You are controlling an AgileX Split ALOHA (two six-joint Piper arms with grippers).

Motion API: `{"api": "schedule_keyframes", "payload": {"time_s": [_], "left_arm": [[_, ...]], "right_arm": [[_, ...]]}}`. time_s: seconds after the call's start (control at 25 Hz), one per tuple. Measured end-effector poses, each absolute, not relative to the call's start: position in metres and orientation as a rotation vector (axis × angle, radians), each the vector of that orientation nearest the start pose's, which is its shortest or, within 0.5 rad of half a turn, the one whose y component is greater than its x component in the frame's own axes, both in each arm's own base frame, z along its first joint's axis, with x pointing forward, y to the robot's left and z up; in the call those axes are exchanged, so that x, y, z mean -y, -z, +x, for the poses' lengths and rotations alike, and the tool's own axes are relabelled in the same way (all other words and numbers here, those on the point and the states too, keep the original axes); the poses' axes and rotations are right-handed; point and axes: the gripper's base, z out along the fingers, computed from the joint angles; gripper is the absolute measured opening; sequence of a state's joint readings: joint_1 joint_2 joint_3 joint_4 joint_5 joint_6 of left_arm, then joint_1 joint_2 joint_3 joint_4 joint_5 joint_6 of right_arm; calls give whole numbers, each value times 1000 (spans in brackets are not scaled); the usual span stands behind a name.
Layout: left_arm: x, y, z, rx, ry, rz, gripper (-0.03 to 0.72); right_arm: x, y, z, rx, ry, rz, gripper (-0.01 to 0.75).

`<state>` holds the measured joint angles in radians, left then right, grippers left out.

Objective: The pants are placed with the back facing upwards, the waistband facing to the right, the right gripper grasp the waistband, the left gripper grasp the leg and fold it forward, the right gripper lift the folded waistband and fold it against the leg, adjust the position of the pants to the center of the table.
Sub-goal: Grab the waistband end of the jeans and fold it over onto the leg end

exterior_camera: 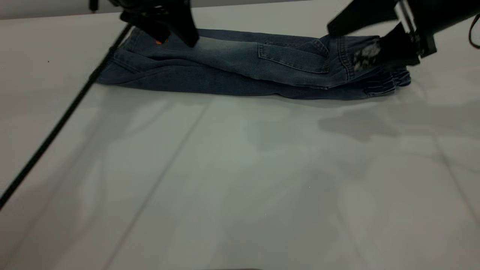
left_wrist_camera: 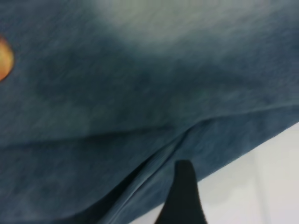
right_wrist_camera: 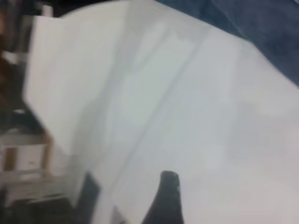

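The blue denim pants [exterior_camera: 240, 63] lie folded lengthwise along the far side of the white table [exterior_camera: 240, 168], one back pocket [exterior_camera: 292, 56] facing up. The elastic waistband [exterior_camera: 386, 84] points right. My left gripper [exterior_camera: 165, 26] hovers over the leg end [exterior_camera: 150, 52], where an orange bit of print [exterior_camera: 158, 42] shows. In the left wrist view one black finger [left_wrist_camera: 184, 196] sits at the denim's edge [left_wrist_camera: 140, 116], with the orange bit of print [left_wrist_camera: 3, 58] farther off. My right gripper [exterior_camera: 378, 56] is just above the waistband. Its visible finger [right_wrist_camera: 166, 196] is over bare table, holding nothing.
A thick black cable [exterior_camera: 56, 127] runs diagonally from the left arm across the table's left side. The right wrist view shows the table's edge [right_wrist_camera: 42, 93] and furniture [right_wrist_camera: 23, 163] beyond it. A wide stretch of tabletop lies in front of the pants.
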<state>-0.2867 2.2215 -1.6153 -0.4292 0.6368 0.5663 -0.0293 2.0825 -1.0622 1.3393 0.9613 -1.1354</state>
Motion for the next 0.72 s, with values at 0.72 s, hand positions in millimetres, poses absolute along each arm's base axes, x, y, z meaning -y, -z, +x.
{"api": "schedule_keyframes", "payload": {"time_s": [0.72], "left_arm": [[171, -117, 441, -2582, 361, 771, 550]], "right_arm": [[-86, -79, 363, -2671, -1003, -35, 590]]}}
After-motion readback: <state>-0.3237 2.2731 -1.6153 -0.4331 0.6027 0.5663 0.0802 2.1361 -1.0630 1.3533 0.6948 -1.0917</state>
